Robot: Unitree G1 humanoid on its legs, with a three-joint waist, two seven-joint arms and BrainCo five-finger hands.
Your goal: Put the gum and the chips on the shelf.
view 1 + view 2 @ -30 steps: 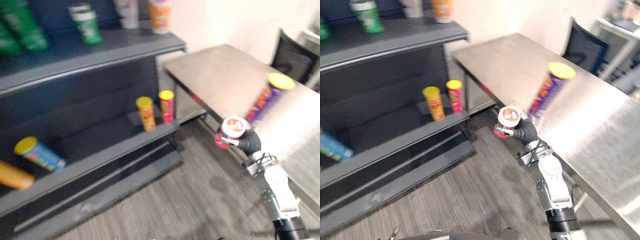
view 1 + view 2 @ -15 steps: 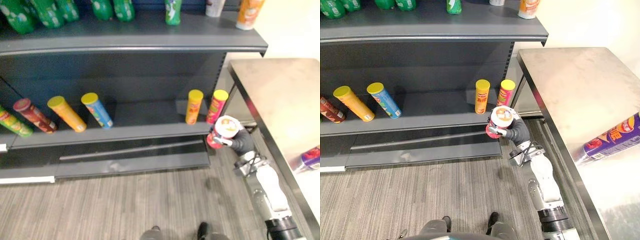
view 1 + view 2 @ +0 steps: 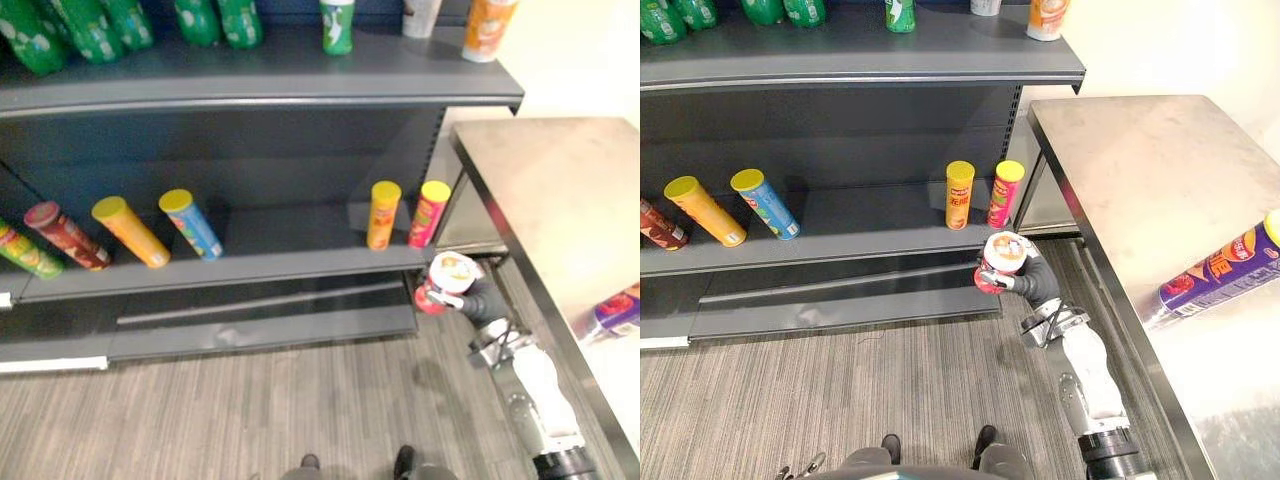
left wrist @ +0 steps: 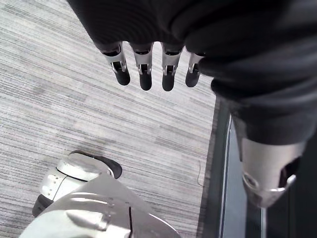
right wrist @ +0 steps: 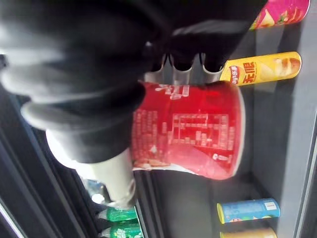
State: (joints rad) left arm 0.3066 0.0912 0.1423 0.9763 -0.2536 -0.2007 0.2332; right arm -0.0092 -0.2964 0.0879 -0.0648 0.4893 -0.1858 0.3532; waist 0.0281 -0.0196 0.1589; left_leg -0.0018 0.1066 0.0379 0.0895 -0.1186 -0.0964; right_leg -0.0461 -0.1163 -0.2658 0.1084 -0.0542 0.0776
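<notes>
Chips cup (image 3: 1002, 262), red with a pale lid, is sitting in the right hand (image 3: 1032, 282), whose fingers are wrapping round its side. It is hanging in the air just off the right front corner of the lower shelf (image 3: 840, 252), below the yellow can (image 3: 959, 195) and pink can (image 3: 1005, 193) standing at that end. The left hand (image 4: 144, 64) is hanging over the floor (image 4: 74, 99), fingers straight and holding nothing. A purple can (image 3: 1220, 275) is standing on the steel table (image 3: 1120, 150).
</notes>
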